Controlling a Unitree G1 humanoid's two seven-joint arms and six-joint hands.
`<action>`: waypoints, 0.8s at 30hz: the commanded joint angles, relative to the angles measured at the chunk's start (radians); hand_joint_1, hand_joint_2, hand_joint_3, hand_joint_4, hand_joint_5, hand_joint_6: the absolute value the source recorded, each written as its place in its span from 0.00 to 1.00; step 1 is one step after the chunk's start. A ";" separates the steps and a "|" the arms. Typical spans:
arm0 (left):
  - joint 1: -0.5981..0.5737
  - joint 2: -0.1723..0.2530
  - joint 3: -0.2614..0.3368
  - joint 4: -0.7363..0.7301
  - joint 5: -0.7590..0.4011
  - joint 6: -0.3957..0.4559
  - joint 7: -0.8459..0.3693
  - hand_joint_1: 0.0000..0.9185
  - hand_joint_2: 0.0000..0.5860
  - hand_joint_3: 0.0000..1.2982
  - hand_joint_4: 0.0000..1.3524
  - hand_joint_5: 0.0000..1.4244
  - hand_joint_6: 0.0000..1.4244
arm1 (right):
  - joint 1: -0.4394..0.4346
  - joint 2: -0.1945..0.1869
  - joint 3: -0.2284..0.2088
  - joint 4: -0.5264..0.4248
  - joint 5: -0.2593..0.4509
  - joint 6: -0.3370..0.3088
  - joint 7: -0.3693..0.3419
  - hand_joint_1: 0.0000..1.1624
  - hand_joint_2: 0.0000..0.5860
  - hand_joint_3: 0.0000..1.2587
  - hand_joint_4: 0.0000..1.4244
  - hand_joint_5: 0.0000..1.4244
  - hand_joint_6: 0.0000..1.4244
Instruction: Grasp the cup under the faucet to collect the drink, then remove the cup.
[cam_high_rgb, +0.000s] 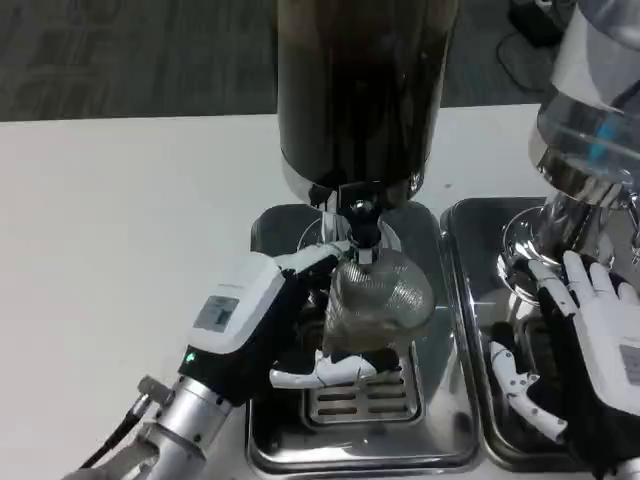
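A clear ribbed plastic cup (378, 300) sits tilted right under the black faucet (361, 225) of the dark drink dispenser (360, 90). My left hand (265, 320) grips the cup from its left side, with fingers (335, 371) curled round its base and others along its top. A little brownish liquid seems to lie in the cup's bottom. My right hand (590, 340) hangs over the right-hand tray with its fingers spread and nothing in it.
A steel drip tray (270, 450) with a slotted grate (360, 400) lies beneath the cup. A second steel tray (480, 300) stands to the right under a clear dispenser (590, 120). White table (120, 250) stretches to the left.
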 joint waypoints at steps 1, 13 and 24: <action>0.016 0.028 -0.012 -0.017 0.005 0.015 -0.003 0.38 0.21 0.23 0.21 0.35 0.23 | -0.014 -0.004 0.003 0.008 0.007 -0.011 0.015 0.24 0.79 0.12 0.00 0.00 0.00; 0.064 0.069 -0.019 -0.084 0.008 0.064 -0.024 0.27 0.13 0.16 0.14 0.29 0.18 | -0.023 -0.008 0.001 0.034 0.028 -0.031 0.003 0.19 0.77 0.12 0.00 0.00 0.00; 0.093 0.096 -0.006 -0.134 -0.002 0.106 -0.044 0.20 0.12 0.04 0.00 0.24 0.14 | -0.032 -0.008 -0.002 0.051 0.038 -0.037 0.007 0.18 0.76 0.12 0.00 0.00 0.00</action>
